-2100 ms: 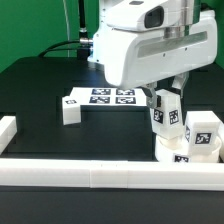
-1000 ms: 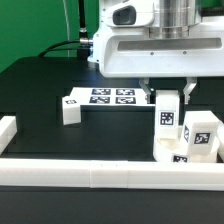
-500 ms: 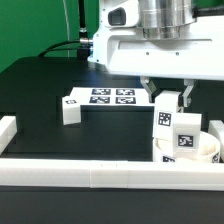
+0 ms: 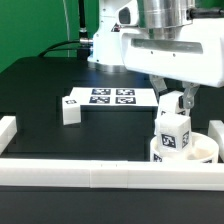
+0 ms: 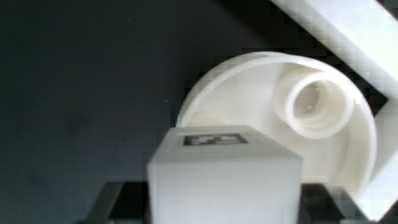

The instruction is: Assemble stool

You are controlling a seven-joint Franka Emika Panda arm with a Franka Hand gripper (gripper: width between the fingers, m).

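Note:
The round white seat (image 4: 200,151) lies at the exterior view's right, against the front white bar. My gripper (image 4: 172,101) is shut on the top of a white tagged leg (image 4: 170,132) that stands upright on the seat's left part. In the wrist view the leg (image 5: 222,170) fills the space between my dark fingers, with the seat (image 5: 285,100) and a round hole in it (image 5: 320,102) beyond. Another white leg (image 4: 70,110) lies on the table at the exterior view's left. Whether the held leg is seated in a hole is hidden.
The marker board (image 4: 110,96) lies behind the loose leg. A long white bar (image 4: 90,175) edges the table's front, with a short bar (image 4: 7,130) at the exterior view's left. The table surface (image 4: 110,135) is black.
The seat has turned: the second leg that stood up at its right side is now in front of the held leg. My gripper has rotated and stays on the leg.

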